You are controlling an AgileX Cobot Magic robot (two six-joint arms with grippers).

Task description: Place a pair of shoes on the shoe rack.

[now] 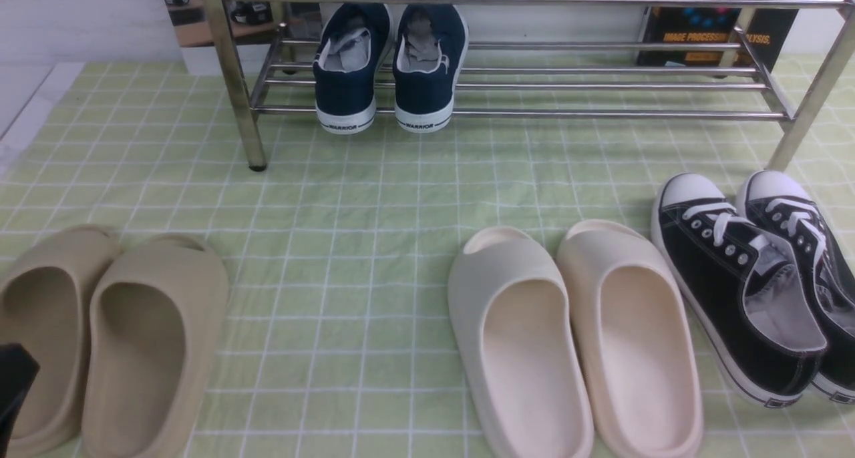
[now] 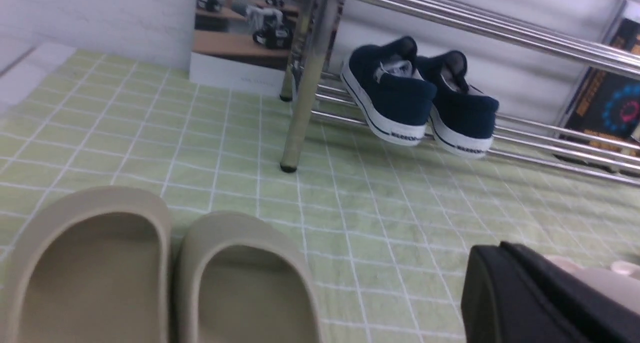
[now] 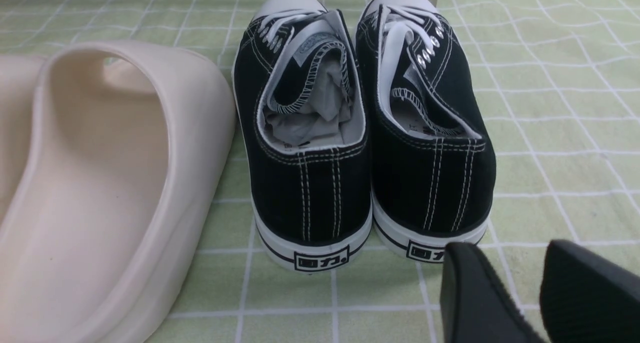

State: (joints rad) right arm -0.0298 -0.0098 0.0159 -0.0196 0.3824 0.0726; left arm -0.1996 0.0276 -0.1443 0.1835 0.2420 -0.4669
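The two navy-blue slip-on shoes [image 1: 353, 71] [image 1: 427, 67] stand side by side on the lower bars of the chrome shoe rack [image 1: 534, 114], toes to the back, heels over the front bar. They also show in the left wrist view [image 2: 395, 90] on the rack [image 2: 305, 83]. My left gripper [image 2: 505, 250] is shut and empty, held up at the near left [image 1: 13, 384] beside the tan slides. My right gripper [image 3: 515, 263] is open and empty, just behind the heels of the black sneakers; it is out of the front view.
A pair of tan slides [image 1: 100, 338] lies at the near left, a pair of cream slides [image 1: 574, 338] at the near middle, and black lace-up sneakers [image 1: 748, 278] at the right. A green checked cloth [image 1: 374, 197] covers the floor. A poster [image 1: 715, 24] leans behind the rack.
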